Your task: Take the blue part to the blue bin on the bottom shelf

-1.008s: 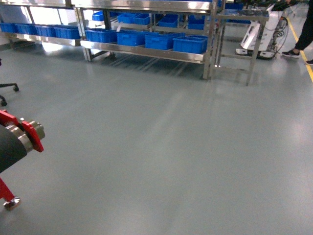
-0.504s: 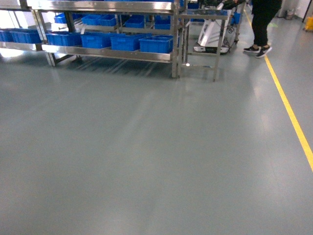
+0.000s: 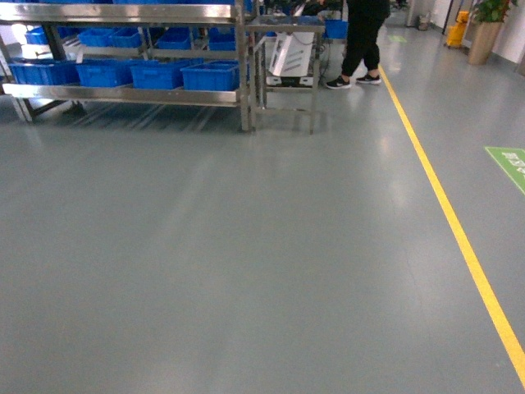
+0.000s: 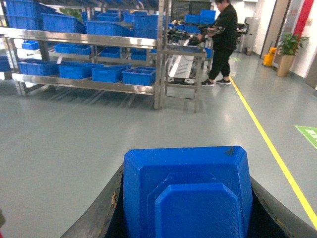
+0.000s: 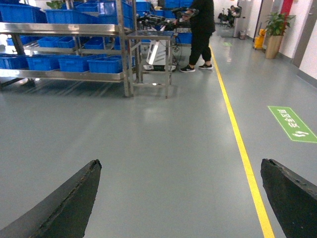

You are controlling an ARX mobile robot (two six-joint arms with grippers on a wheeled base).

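The blue part (image 4: 188,198), a chunky stepped block with cut corners, fills the bottom of the left wrist view. My left gripper (image 4: 187,171) is shut on it, a black finger (image 4: 101,218) on each side. My right gripper (image 5: 181,163) hangs open over bare grey floor, nothing between its fingers. Far ahead stands the steel rack; its bottom shelf (image 3: 123,94) carries a row of blue bins (image 3: 211,76). The same shelf (image 4: 84,84) and bins (image 4: 138,76) show in the left wrist view. Neither gripper shows in the head view.
A small steel table (image 3: 283,25) with a white machine (image 3: 289,56) behind it stands right of the rack. A person in black (image 3: 361,41) stands beside it. A yellow floor line (image 3: 443,205) runs along the right, with a green floor sign (image 3: 510,164) beyond.
The head view has swung to the right: the rack has slid left in the picture, the red thing at the left edge is gone, and the yellow line and person have come in.
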